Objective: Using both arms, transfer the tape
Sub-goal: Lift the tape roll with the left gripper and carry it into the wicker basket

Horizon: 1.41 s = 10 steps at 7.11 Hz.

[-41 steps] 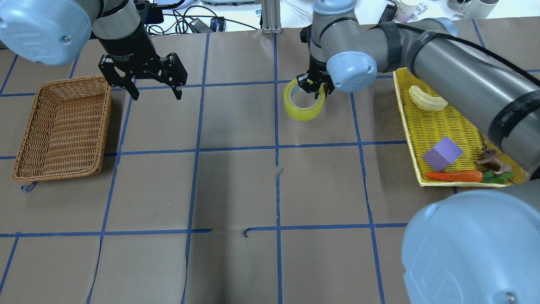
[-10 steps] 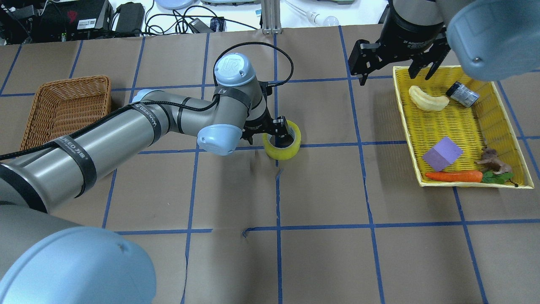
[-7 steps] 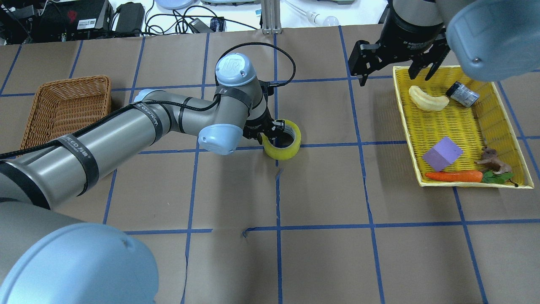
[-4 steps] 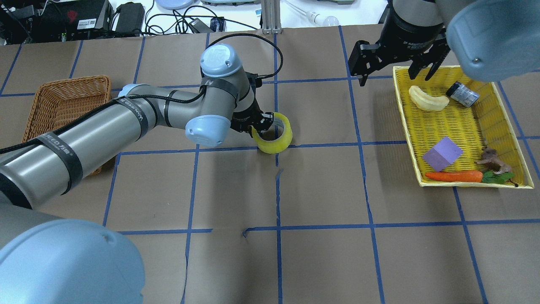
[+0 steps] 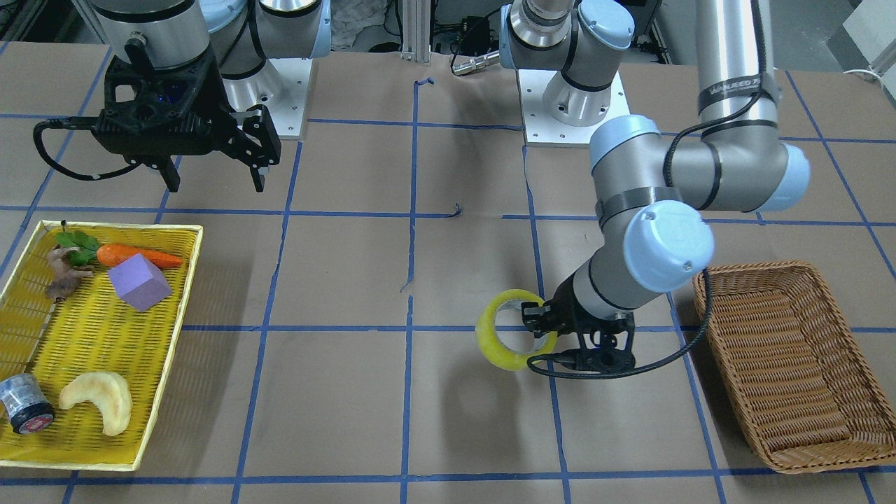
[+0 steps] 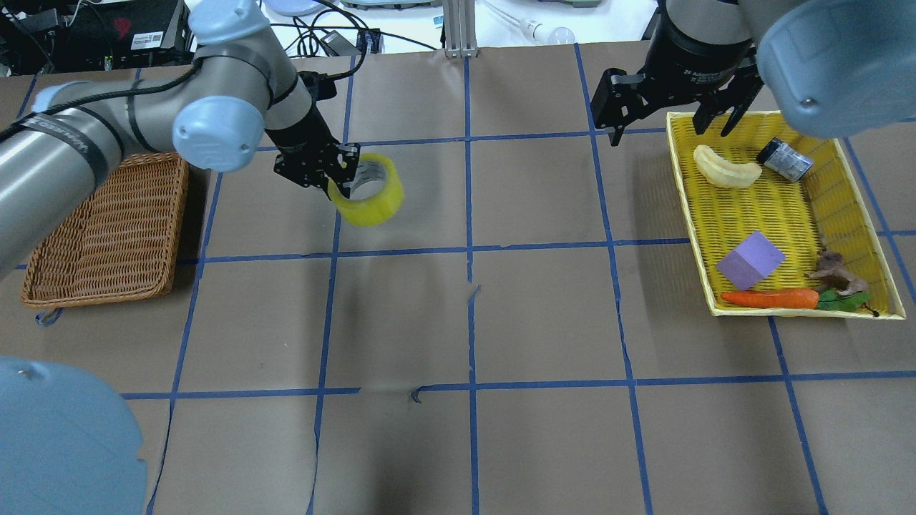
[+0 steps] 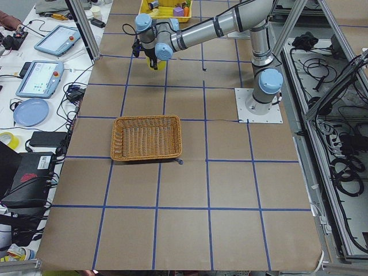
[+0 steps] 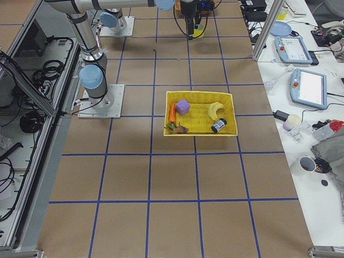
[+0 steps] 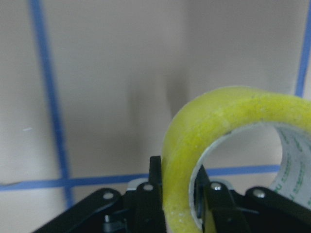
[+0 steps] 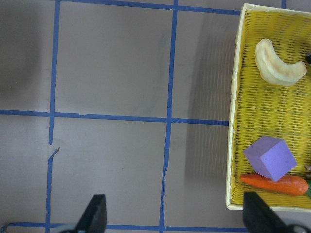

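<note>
The yellow tape roll hangs above the table, tilted, held by its wall in my left gripper. The gripper is shut on it, one finger inside the ring and one outside. The front-facing view shows the tape lifted over its shadow, left of the left gripper. In the left wrist view the tape fills the space between the fingers. My right gripper is open and empty, raised near the yellow tray's far left corner; it also shows in the front-facing view.
A brown wicker basket stands at the left, close to the left arm. The yellow tray at the right holds a purple cube, a carrot, a pale crescent piece and a small grey cylinder.
My left gripper closed on the tape, lifted it off the table and carried it left and away from the robot, towards the basket. The right arm has opened its gripper, risen and moved aside.
</note>
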Each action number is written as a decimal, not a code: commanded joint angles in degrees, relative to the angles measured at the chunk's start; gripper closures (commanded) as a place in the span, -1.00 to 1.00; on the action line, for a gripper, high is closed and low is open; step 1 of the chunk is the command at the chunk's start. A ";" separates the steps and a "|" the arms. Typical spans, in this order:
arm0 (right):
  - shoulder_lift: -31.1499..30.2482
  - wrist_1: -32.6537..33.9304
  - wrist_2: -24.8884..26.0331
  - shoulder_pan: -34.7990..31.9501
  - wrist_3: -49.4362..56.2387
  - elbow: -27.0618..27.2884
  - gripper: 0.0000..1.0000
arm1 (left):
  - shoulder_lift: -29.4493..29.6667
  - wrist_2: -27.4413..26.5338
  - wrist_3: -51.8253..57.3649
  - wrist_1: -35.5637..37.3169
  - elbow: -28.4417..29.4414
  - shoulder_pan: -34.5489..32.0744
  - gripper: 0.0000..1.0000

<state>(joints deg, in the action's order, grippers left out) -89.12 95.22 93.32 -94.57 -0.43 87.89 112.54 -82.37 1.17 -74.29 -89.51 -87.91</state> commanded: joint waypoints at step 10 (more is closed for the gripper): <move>0.00 -0.04 -0.07 0.00 0.08 0.09 -1.00 | 3.72 -10.09 34.95 16.16 -3.47 33.07 1.00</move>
<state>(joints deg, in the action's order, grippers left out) -89.12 95.19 93.25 -94.57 -0.42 87.98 114.18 -92.42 34.95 -63.40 -91.92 -55.72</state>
